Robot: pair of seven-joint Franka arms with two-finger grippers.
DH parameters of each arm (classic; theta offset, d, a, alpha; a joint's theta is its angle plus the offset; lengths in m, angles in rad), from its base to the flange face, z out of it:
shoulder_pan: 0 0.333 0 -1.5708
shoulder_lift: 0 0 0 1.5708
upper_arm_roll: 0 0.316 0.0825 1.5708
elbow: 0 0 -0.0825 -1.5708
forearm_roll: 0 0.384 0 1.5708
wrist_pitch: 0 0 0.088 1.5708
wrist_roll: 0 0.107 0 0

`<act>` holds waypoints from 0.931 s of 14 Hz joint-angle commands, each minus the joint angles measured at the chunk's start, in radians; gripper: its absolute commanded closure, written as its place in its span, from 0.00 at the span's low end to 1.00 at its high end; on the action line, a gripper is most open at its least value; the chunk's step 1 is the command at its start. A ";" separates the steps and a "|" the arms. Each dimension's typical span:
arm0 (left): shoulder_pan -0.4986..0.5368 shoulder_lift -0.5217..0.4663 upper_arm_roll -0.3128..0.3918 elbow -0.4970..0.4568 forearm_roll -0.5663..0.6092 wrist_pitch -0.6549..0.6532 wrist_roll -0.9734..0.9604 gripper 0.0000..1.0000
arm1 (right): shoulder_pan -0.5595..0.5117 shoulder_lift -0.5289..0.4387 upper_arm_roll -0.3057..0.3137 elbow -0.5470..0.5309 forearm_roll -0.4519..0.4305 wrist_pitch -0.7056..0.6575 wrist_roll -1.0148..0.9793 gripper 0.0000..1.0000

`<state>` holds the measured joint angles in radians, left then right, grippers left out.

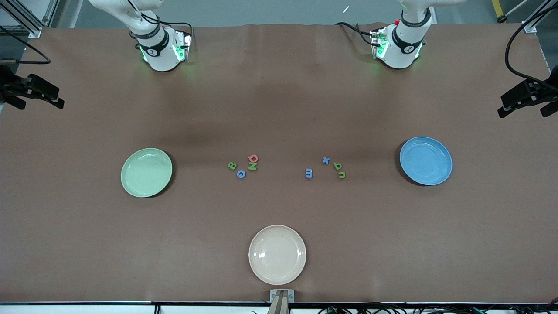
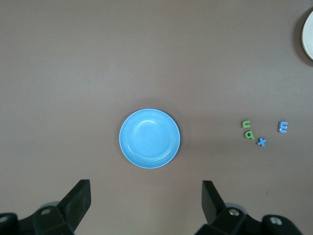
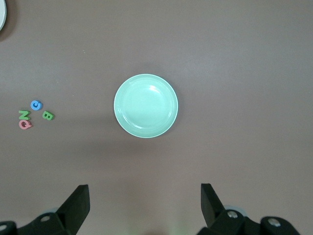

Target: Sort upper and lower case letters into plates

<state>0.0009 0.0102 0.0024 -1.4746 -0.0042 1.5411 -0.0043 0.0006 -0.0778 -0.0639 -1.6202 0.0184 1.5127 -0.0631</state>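
While both arms wait up high, the left end effector (image 2: pixel 144 208) hangs over the brown desk (image 1: pixel 279 87) near the round sky-blue plate (image 1: pixel 426 160), fingers spread wide, gripping nothing; the right end effector (image 3: pixel 144 208) hangs likewise over the desk near the round pale mint-green plate (image 1: pixel 146 172), fingers spread wide, also holding nothing. Mint-green plate sits toward the right arm's end of the desk, sky-blue plate toward the left arm's end, both bare inside. Between them lie two small clusters of flat coloured letters on the desk, well apart from either plate. Cluster closer to the mint-green plate: green B (image 1: pixel 232 165), blue C (image 1: pixel 241 174), red Q (image 1: pixel 253 158), green N (image 1: pixel 252 166); Q and N touch or nearly touch, C is nearest the front camera. Cluster closer to the sky-blue plate: blue x (image 1: pixel 326 160), blue m (image 1: pixel 308 173), and two green lower-case letters (image 1: pixel 339 170) just beside each other; exact shapes of these two hard to read. A round cream-beige plate (image 1: pixel 277 254) sits nearer the front camera than both clusters, midway along the desk, nothing in it.
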 commanded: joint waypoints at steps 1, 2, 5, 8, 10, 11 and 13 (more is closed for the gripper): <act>-0.004 -0.004 0.002 0.014 -0.010 -0.012 -0.008 0.00 | -0.005 -0.034 0.007 -0.037 -0.006 0.006 -0.006 0.00; -0.005 -0.003 0.002 0.014 -0.010 -0.012 -0.005 0.00 | -0.007 -0.034 0.007 -0.037 -0.006 0.006 -0.006 0.00; -0.004 -0.004 0.004 0.010 -0.011 -0.012 0.003 0.00 | -0.007 -0.031 0.007 -0.033 -0.006 -0.006 -0.006 0.00; -0.012 0.011 0.001 -0.003 -0.019 -0.019 -0.011 0.00 | -0.007 -0.031 0.007 -0.027 -0.008 -0.020 -0.006 0.00; -0.019 0.033 -0.016 -0.015 -0.020 -0.019 -0.020 0.00 | -0.007 -0.027 0.007 -0.018 -0.011 -0.020 -0.006 0.00; -0.018 0.054 -0.041 -0.023 -0.020 -0.019 -0.051 0.00 | -0.004 -0.022 0.007 0.002 -0.015 -0.019 0.002 0.00; -0.018 0.098 -0.097 -0.042 -0.020 -0.007 -0.135 0.00 | -0.013 0.012 0.006 0.016 -0.017 -0.008 0.003 0.00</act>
<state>-0.0120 0.0668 -0.0543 -1.5101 -0.0125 1.5302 -0.0730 0.0003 -0.0776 -0.0645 -1.6108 0.0167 1.4965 -0.0629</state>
